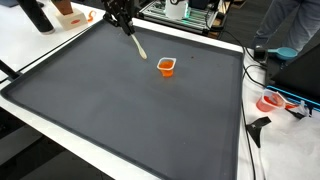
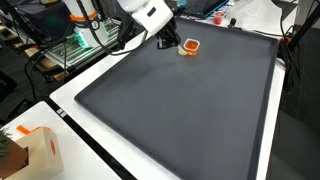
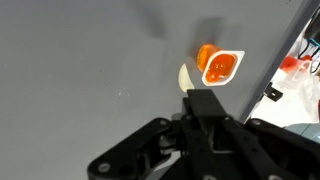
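A small orange cup (image 1: 166,66) with a white rim stands on the dark grey mat (image 1: 120,110) toward its far side, and shows in both exterior views (image 2: 189,46). My gripper (image 1: 125,24) hangs above the mat, shut on a pale wooden spoon (image 1: 137,43) that slants down toward the cup. The spoon's tip ends just short of the cup, slightly above the mat. In the wrist view the spoon's round end (image 3: 186,76) lies right beside the cup (image 3: 219,66), ahead of my gripper (image 3: 205,105). The spoon's handle is hidden between the jaws.
The mat (image 2: 190,110) covers most of a white table (image 2: 70,100). A cardboard box (image 2: 38,152) stands at one table corner. A red and white object (image 1: 272,102) and cables lie off the mat's edge. Equipment racks (image 1: 185,12) stand behind.
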